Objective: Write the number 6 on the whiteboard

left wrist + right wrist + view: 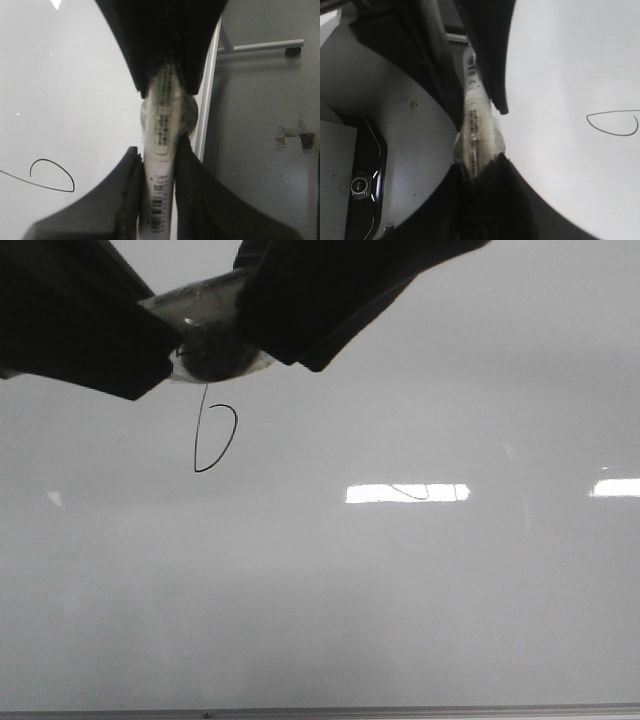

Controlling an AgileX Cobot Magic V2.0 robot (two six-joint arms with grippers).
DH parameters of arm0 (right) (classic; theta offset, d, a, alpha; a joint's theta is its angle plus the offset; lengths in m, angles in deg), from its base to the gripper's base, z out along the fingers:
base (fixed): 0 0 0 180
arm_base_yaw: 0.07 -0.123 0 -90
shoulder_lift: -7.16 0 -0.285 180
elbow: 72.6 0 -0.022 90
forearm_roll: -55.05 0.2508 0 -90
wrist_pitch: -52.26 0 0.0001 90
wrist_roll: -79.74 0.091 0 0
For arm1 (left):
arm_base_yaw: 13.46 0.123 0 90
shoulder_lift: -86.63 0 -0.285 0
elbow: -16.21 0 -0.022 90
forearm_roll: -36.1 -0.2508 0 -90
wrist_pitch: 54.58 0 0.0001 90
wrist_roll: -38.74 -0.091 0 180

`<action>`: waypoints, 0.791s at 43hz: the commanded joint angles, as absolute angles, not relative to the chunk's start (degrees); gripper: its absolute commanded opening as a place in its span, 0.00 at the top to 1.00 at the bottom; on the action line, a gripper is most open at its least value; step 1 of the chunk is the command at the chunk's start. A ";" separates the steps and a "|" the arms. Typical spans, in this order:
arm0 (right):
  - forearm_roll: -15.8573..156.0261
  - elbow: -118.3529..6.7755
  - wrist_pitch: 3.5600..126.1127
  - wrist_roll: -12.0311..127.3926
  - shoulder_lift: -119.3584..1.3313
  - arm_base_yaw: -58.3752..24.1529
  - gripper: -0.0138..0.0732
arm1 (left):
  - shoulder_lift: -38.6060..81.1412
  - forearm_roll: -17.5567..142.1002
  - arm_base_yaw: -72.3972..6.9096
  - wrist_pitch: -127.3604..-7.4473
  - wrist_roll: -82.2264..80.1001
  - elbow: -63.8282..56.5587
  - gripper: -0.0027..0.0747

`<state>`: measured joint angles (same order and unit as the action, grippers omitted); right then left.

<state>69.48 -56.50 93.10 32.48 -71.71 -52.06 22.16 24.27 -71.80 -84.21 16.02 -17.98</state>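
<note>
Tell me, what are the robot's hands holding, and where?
Both grippers, left and right, clamp one white marker pen by its barrel, from opposite ends.

There is one whiteboard (pixel 330 600). It has one number 6 (pixel 214 435) drawn on it. Two grippers (pixel 75 320) (pixel 320 295) hold one marker (pixel 212 335).

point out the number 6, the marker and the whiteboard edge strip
number 6 (pixel 228 440), front view, on the right curve of its loop
marker (pixel 163 125), left wrist view, on its labelled white barrel
whiteboard (pixel 400 711), front view, on its bottom edge strip
</note>
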 commanded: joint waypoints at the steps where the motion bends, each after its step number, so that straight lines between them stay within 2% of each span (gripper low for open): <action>1: 71.07 -57.87 90.14 32.22 -69.97 -52.42 0.83 | 22.69 25.04 -72.01 -79.75 16.67 -15.89 0.96; 3: 71.07 -57.87 89.80 32.22 -70.01 -52.42 0.74 | 22.69 25.04 -72.01 -79.75 16.67 -15.89 0.98; 9: 71.02 -57.87 89.70 34.69 -69.96 -51.63 0.34 | 22.69 25.04 -72.01 -80.30 16.67 -15.89 0.99; 11: 70.85 -57.87 89.84 37.50 -69.83 -50.65 0.29 | 22.69 24.79 -72.01 -80.84 16.67 -15.89 0.99; 16: 69.77 -57.57 92.82 41.10 -68.75 -46.85 0.36 | 22.79 22.33 -71.71 -82.94 19.91 -16.01 0.99; 22: 69.77 -52.84 92.92 42.90 -63.59 -41.15 0.44 | 24.12 20.90 -66.11 -84.85 25.50 -16.44 0.99; 27: 69.77 -45.39 89.84 48.84 -56.55 -35.73 0.44 | 26.49 20.41 -56.42 -84.80 32.59 -17.89 0.99; 34: 69.77 -35.08 84.74 61.59 -44.56 -26.60 0.47 | 29.96 19.61 -36.91 -85.15 40.87 -20.31 0.99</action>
